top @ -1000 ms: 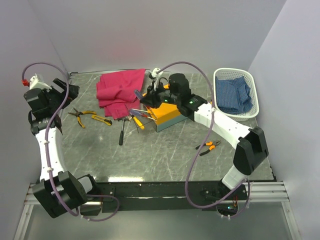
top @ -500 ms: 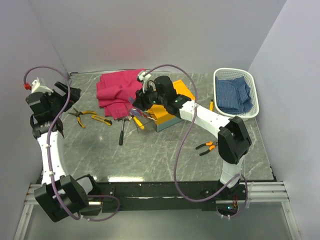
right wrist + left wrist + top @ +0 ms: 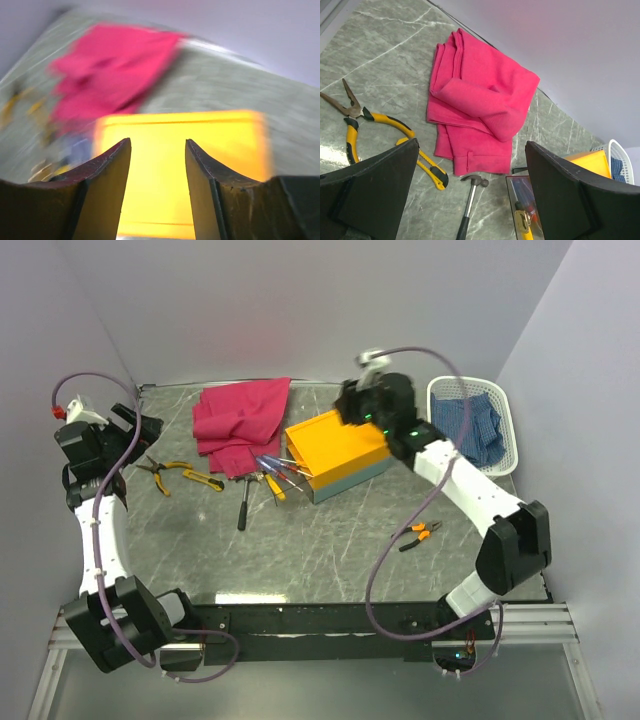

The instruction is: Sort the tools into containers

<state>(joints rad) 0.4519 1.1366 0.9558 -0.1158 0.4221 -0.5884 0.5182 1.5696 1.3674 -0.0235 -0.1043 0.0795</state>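
The table (image 3: 330,540) is grey-green stone-patterned, glossy and veined with pale lines. At its far left lies a soft magenta cloth (image 3: 240,420), folded in loose rumpled layers. Just right of it stands the toolbox (image 3: 338,452), a boxy rectangle with a smooth orange-yellow top and a teal-grey base, set askew to the table edge. Against the box's left side lies a cluster of thin screwdrivers (image 3: 275,472) with yellow, blue and red handles. Near them is the hammer (image 3: 243,502), with a black handle and a small steel head pointing toward the cloth. Further left, the yellow-black pliers (image 3: 160,468) lie with their jaws spread. The orange-black pliers (image 3: 417,535) lie alone, well apart, toward the near right. In the far right corner sits the basket (image 3: 512,435), an oval of white plastic lattice, with a blue checked cloth (image 3: 465,430) bunched inside.

The left tool (image 3: 471,150) hangs above the table's left side with its dark, wedge-shaped fingers wide apart, gripping and touching nothing. The right tool (image 3: 157,145) is poised over the far part of the toolbox with its scuffed dark fingers apart. Nothing seems to sit between them, though that view is smeared by motion.
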